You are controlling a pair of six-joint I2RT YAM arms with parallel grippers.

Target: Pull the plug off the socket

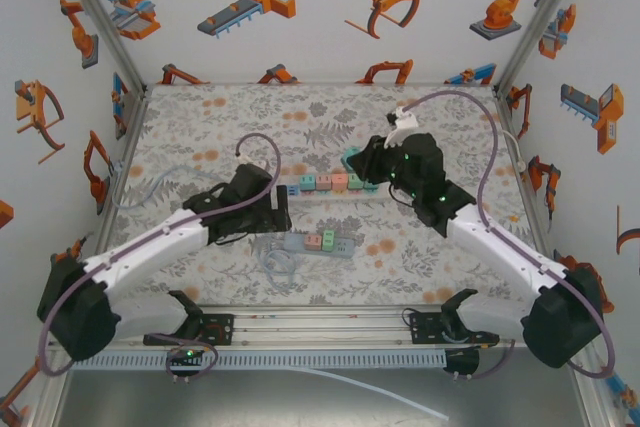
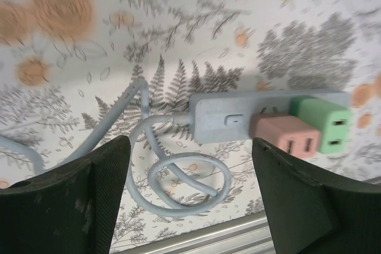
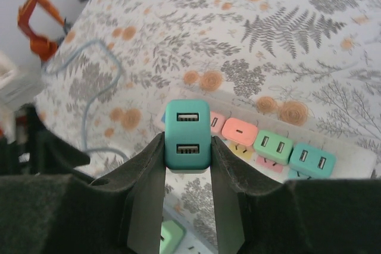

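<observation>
the right jaws are clamped on the teal plug [image 3: 187, 136], one pad against each flat side, with its two usb ports facing the wrist camera. holding the broad faces rather than the corners gives a square grip, so a pull runs straight along the pins instead of rocking them.

the plug hangs clear of the far power strip [image 3: 357, 160], which lies on the tabletop [image 1: 200, 137] and runs off toward 4 o'clock from it. from that gap i judge the plug is already out of its socket, though its pins are hidden behind its body. two pink plugs [image 3: 240, 132], a green plug [image 3: 272, 146] and a second teal one [image 3: 312, 160] sit seated in a row along the strip.

the left jaws stand wide with nothing between them. they hover over the near power strip [image 2: 220, 120], which in the top view lies at 6 o'clock of the far one. its switch end and the looped cable [image 2: 178, 188] fall in the gap between the fingers, and a pink adapter [image 2: 286, 135] and a green adapter [image 2: 321, 123] are plugged in toward 3 o'clock. spread like this, they brace nothing.

what seems left is to carry the teal plug aside and set it down. nothing holds the far strip, so it would probably slide if the plug knocked it.
</observation>
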